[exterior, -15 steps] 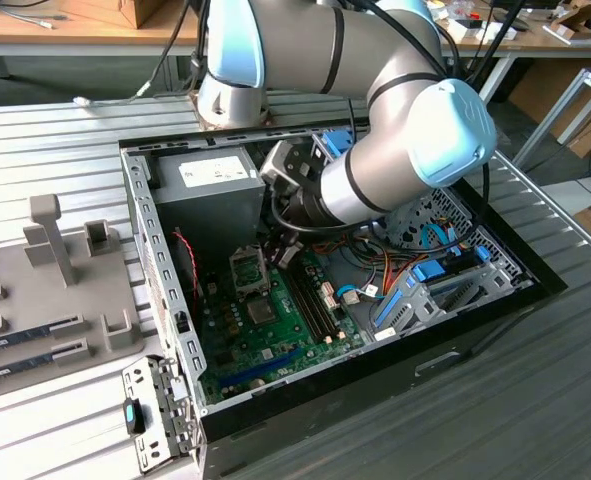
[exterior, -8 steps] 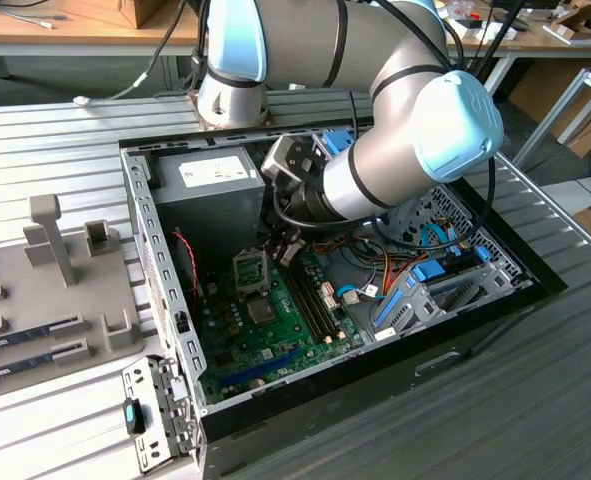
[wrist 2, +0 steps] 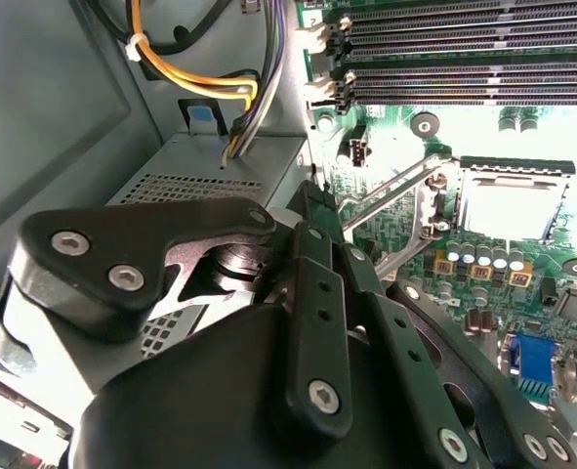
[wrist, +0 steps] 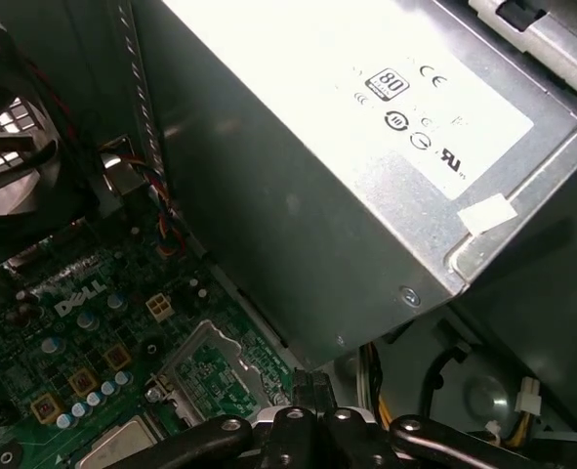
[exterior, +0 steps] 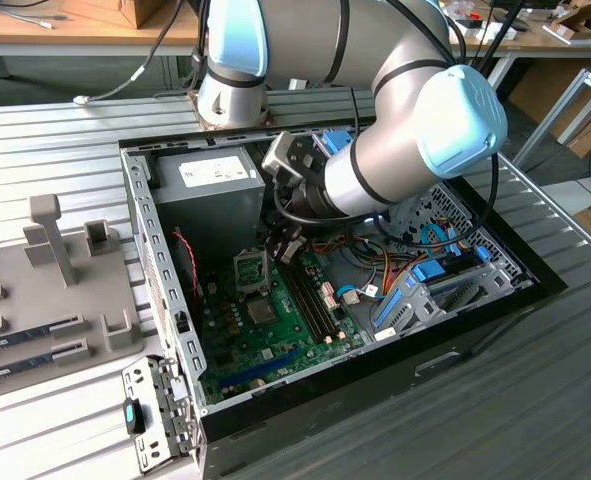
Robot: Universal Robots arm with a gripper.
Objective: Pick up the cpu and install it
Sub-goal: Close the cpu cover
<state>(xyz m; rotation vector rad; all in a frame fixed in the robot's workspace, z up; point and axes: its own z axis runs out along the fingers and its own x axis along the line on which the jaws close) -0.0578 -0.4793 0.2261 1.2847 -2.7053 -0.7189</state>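
Here the black, matte tool point(exterior: 287, 243) hangs inside the open computer case point(exterior: 475, 300), its bolted linkage arms showing in both wrist views; its fingers are together, with nothing between them. Just beside it lies the square socket point(wrist 2: 515, 200), its thin metal frame hinged up, a pale glaring square inside that cannot be made out as the cpu. Around it spreads the green motherboard point(exterior: 275, 330), studded with small cylinders and long dark memory slots point(wrist 2: 464, 59). The smooth grey metal power supply point(wrist: 347, 176) stands close by. The case rests on a ribbed grey table point(exterior: 55, 140).
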